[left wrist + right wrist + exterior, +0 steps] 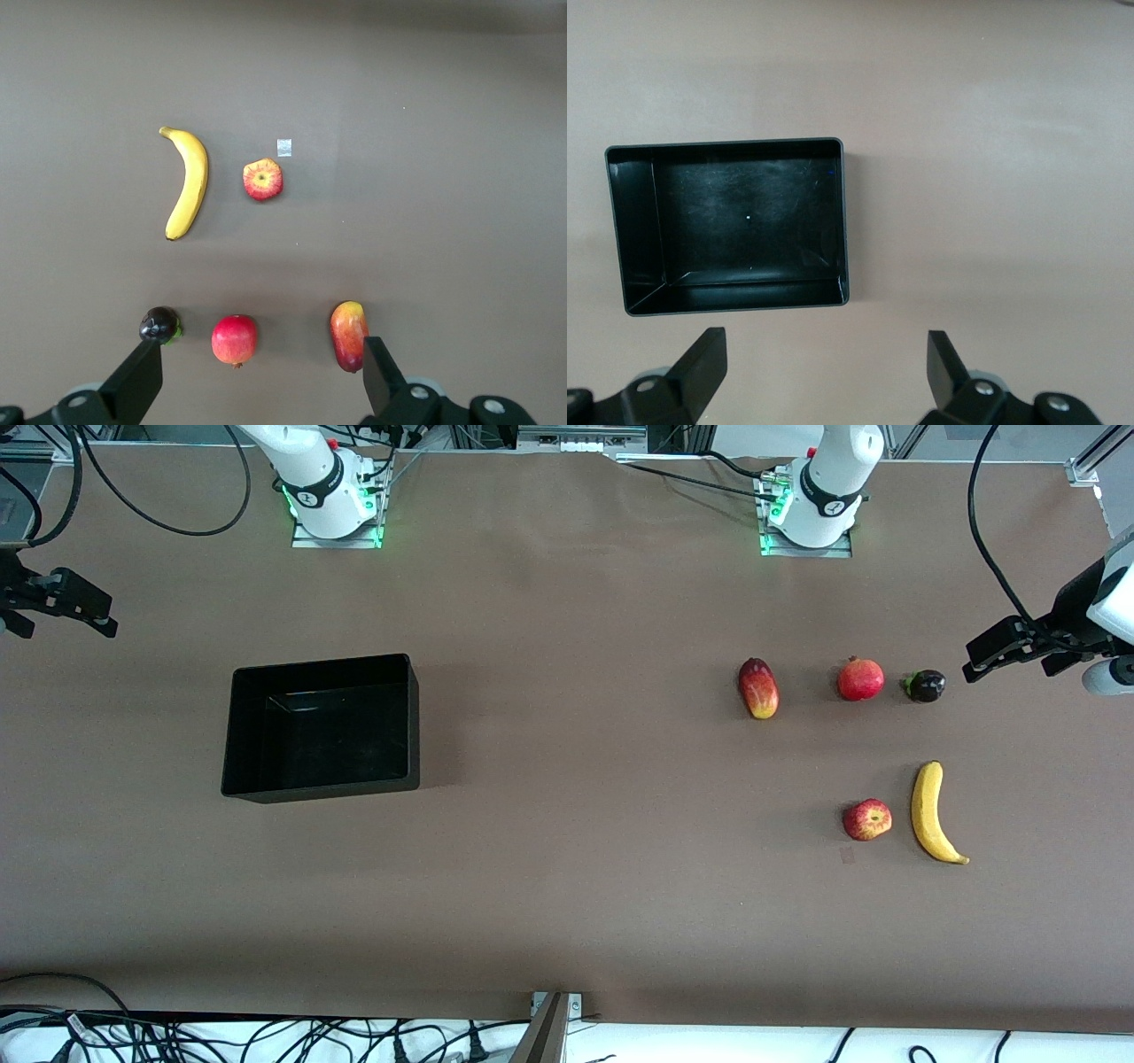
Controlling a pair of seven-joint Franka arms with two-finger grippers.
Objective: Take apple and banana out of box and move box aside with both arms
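The box (321,726) sits on the brown tabletop (567,868) toward the right arm's end, and it is empty. The apple (867,819) and the banana (935,812) lie on the tabletop toward the left arm's end, well apart from the box. The apple is just beside the banana. So the fruit looks already out, and the box seems to sit off to one side too. I think the job is done or nearly done.

Three other things lie in a row farther from the front camera than the apple: a long red and yellow fruit (758,688), a round red pomegranate (860,679) and a small dark fruit (925,685).

The left gripper (1005,651) hangs over the tabletop's edge near the small dark fruit. Its fingers (133,382) are spread wide and hold nothing. The right gripper (75,607) hangs over the other end of the tabletop. Its fingers (700,367) are spread wide and empty too. Both arms look pulled back, maybe to wait out of the way.

Both arms are cut off at the edges of the front view. The box is so dark and shiny that its floor is hard to see well.
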